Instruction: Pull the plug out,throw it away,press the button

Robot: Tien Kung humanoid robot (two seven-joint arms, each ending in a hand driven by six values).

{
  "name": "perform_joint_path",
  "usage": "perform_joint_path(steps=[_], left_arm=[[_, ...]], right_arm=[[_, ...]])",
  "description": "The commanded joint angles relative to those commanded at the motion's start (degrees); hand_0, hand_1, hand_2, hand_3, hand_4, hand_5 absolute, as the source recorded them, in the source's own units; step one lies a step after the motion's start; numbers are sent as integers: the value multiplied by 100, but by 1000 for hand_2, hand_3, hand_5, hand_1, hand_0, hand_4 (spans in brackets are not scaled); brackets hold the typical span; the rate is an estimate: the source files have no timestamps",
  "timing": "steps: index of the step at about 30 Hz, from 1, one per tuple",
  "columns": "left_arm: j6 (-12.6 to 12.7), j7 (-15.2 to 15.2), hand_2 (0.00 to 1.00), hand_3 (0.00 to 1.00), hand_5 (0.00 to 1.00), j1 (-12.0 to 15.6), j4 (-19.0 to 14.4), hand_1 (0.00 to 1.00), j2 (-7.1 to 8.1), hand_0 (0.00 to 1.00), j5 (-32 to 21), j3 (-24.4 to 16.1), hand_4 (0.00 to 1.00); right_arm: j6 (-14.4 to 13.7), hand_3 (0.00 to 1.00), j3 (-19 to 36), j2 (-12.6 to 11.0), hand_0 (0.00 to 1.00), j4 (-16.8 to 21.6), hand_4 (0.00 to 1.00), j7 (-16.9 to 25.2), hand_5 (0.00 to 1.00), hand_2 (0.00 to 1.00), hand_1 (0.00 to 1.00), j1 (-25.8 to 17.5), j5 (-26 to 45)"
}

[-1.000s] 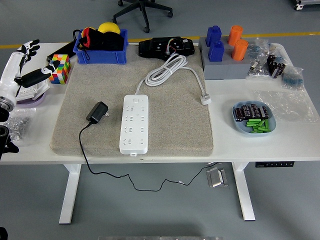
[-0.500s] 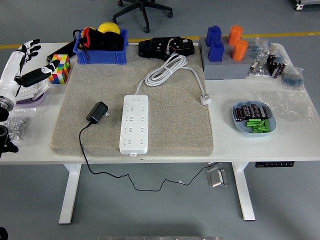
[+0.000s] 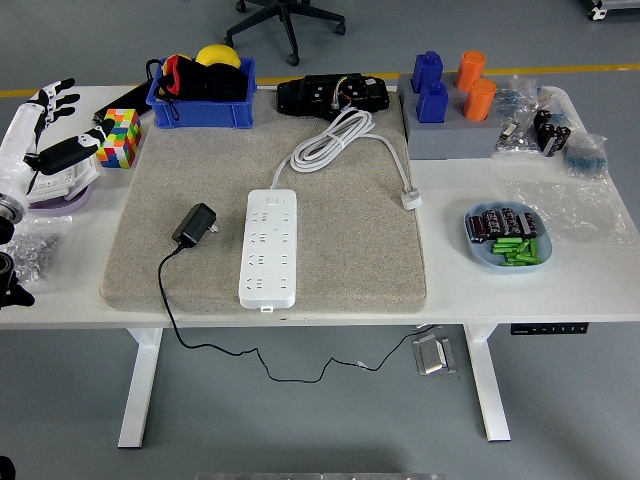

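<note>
A white power strip (image 3: 269, 246) lies lengthwise in the middle of the grey felt mat (image 3: 350, 250). Its white cord (image 3: 335, 140) coils toward the back and ends in a white plug (image 3: 410, 198) on the mat's right side. A black adapter plug (image 3: 195, 224) lies on the mat to the left of the strip, out of the sockets, with its thin black cable (image 3: 170, 310) hanging over the near edge. My left hand (image 3: 55, 125) hovers at the far left edge with fingers spread and nothing in it. The right arm is out of view.
A colourful cube (image 3: 119, 137) stands just right of my left hand. A blue bin (image 3: 200, 95) and a black device (image 3: 333, 95) sit at the back. Blue and orange blocks (image 3: 450, 85) stand on a grey base at back right. A blue bowl (image 3: 507, 237) holds batteries.
My left hand is still at the left edge. Everything else stays where it was.
</note>
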Motion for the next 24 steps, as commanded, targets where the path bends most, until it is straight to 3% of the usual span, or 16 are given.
perform_joint_path(steps=[24], left_arm=[[-38, 47, 861, 904, 379, -11, -56, 838, -28, 900, 6, 5, 763]], right_arm=[[0, 713, 47, 29, 767, 5, 883, 3, 658, 724, 729, -2, -11]])
